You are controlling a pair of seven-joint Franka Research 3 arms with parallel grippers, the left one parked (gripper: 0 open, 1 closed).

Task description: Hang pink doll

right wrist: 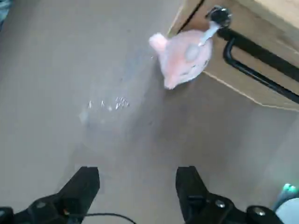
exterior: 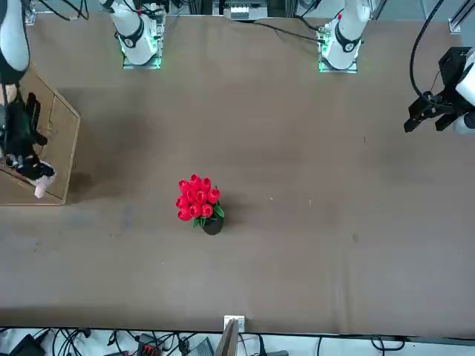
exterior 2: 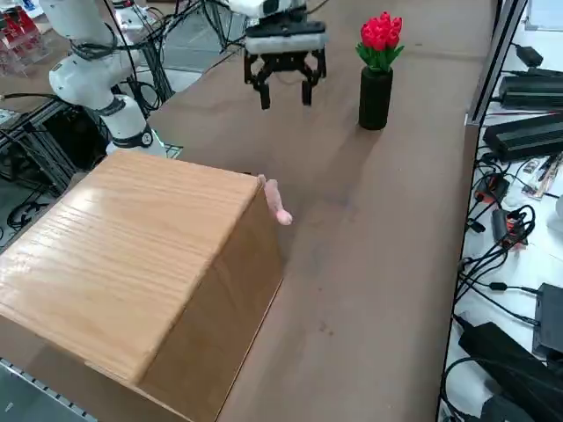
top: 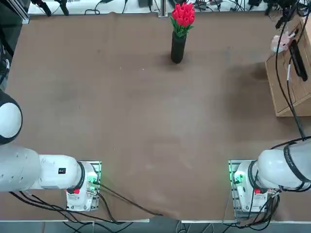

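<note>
Right wrist view: the right gripper [right wrist: 138,173] is released, its two fingers spread wide with nothing between them. The pink doll [right wrist: 184,58] is at the wooden cabinet [exterior 2: 114,255], well apart from the fingertips. A pale strap [right wrist: 210,33] runs from it to a dark, round-ended hook [right wrist: 219,16] on the cabinet's handle side; the doll appears to hang there, though the strap's exact seating on the hook is hard to make out. The black handle [top: 298,60] is near the doll on that same side of the cabinet. Right side view: the doll shows just beyond the cabinet's edge, and the gripper is raised above the table [exterior 2: 378,264]. Well apart from the cabinet, a black vase [top: 178,47] stands upright, holding red tulips [top: 182,14].
</note>
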